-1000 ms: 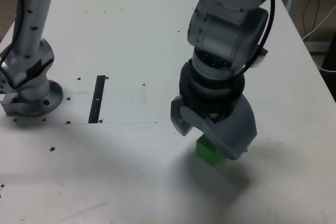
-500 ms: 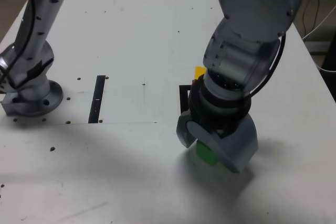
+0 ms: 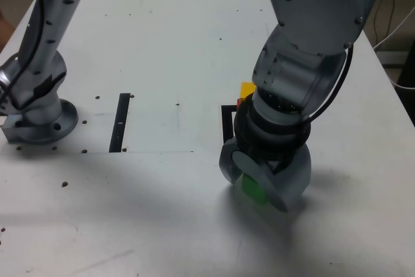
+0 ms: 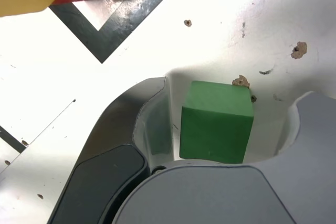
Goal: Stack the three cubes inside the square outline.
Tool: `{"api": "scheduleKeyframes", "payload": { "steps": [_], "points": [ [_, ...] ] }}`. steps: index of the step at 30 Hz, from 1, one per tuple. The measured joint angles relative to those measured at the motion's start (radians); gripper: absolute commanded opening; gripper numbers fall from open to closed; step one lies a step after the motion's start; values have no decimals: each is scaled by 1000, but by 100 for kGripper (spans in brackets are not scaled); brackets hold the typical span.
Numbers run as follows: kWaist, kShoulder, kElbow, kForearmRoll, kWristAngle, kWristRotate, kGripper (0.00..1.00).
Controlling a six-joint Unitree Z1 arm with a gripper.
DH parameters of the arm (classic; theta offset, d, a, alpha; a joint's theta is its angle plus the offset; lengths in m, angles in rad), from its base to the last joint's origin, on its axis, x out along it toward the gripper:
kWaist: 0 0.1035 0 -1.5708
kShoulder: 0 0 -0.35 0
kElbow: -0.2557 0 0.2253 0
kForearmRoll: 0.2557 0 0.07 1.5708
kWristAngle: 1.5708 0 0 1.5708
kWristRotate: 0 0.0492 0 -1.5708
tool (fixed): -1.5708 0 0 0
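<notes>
Exterior view, one grey arm: its gripper (image 3: 259, 183) was lowered over the green cube (image 3: 254, 189), on the near side of the square outline (image 3: 227, 122).

Wrist view, one claw: its fingers stood apart on either side of the green cube, with a gap showing beside it; nothing was yet grasped.

Item, green cube: sat flat on the white table (image 3: 162, 212), outside the outline and well apart from its black border.

Item, yellow cube (image 3: 246, 89): showed above the red cube (image 3: 239, 102), apparently stacked on it, the pair within the outline as far as the wrist view showed; the arm hid much of both in the exterior view.

Hazards, as judged: the cube lay nearer one finger than the other, so an uneven closing could have shoved or twisted it before the second finger met it. A shallow grip might have let it slip on the lift. Carried too low, it could have struck the yellow cube and toppled the pair; released off-centre, it might have tipped from the top.
</notes>
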Motion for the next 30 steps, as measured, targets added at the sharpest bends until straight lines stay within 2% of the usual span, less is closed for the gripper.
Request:
{"api": "scheduleKeyframes", "payload": {
  "steps": [24,30],
  "points": [
    [0,0,0,6,5,-1,33],
    [0,-7,-23,57,8,-1,33]
  ]
}}
